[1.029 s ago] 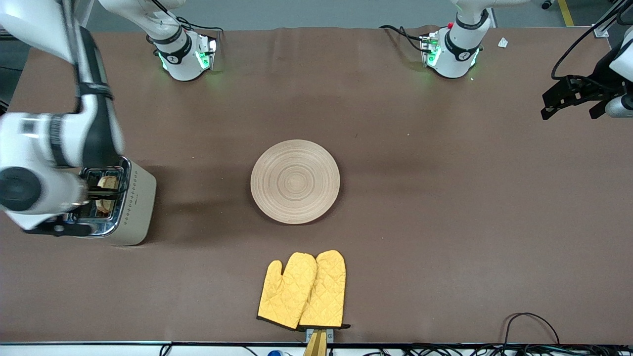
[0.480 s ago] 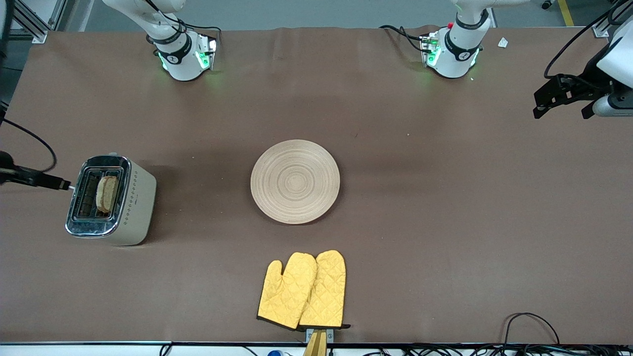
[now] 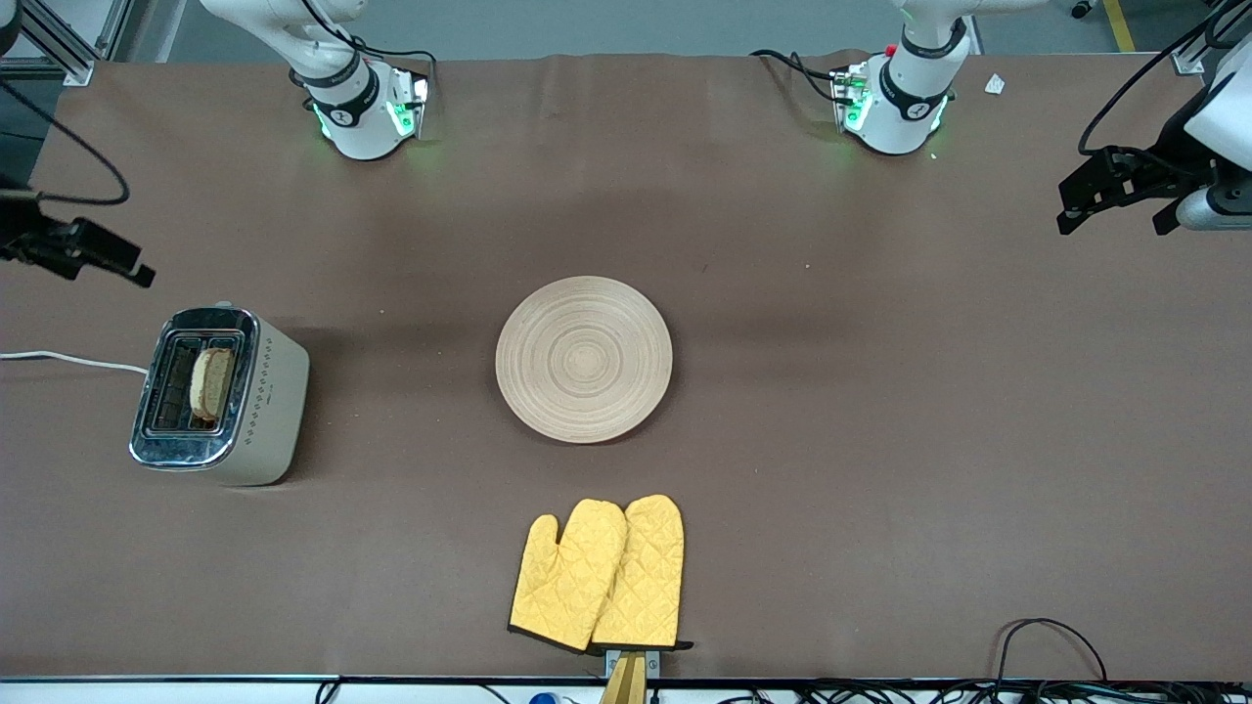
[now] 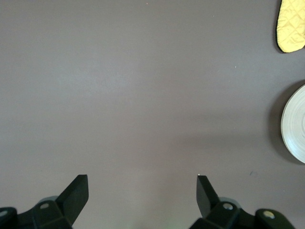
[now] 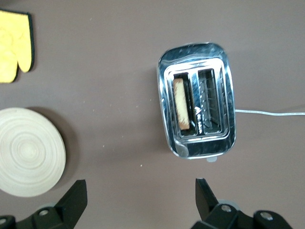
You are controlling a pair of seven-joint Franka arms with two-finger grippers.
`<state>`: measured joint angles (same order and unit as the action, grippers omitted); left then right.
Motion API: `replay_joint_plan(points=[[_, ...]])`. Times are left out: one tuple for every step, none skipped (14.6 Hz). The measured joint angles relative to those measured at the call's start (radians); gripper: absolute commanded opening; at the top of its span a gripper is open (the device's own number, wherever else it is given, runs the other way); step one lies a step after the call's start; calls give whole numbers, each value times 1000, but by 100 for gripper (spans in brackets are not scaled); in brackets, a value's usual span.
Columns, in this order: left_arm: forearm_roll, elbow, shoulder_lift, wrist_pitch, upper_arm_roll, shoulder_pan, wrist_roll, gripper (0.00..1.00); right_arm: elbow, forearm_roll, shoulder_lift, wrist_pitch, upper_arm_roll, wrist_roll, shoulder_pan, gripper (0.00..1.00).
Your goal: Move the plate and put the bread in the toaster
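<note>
— What lies nearest on the counter [image 3: 880, 440]?

— A pair of yellow oven mitts [image 3: 599, 574], at the edge close to the front camera. Farther from it, in the middle, sits the wooden plate [image 3: 583, 359], with nothing on it.

— And the bread?

— The bread slice [image 3: 211, 382] stands in one slot of the toaster [image 3: 220, 396], toward the right arm's end of the counter; the white cord [image 3: 68, 360] runs off from it.

— The arms?

— The right gripper [image 5: 141, 198] hangs high above the toaster, jaws wide, holding nothing. The left gripper [image 4: 143, 191] hangs over bare counter at the left arm's end, jaws wide too, empty.
</note>
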<state>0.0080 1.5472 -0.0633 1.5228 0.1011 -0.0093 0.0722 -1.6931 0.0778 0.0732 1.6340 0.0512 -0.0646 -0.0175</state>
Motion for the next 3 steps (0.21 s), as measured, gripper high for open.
replay_joint_plan(points=[[0, 0, 0, 0, 0, 0, 0, 100, -26, -5, 24, 4, -1, 0, 9, 100], [0, 0, 0, 0, 0, 0, 0, 100, -41, -12, 40, 11, -1, 0, 14, 100], [0, 0, 0, 0, 0, 0, 0, 100, -40, -18, 47, 22, -1, 0, 16, 100]])
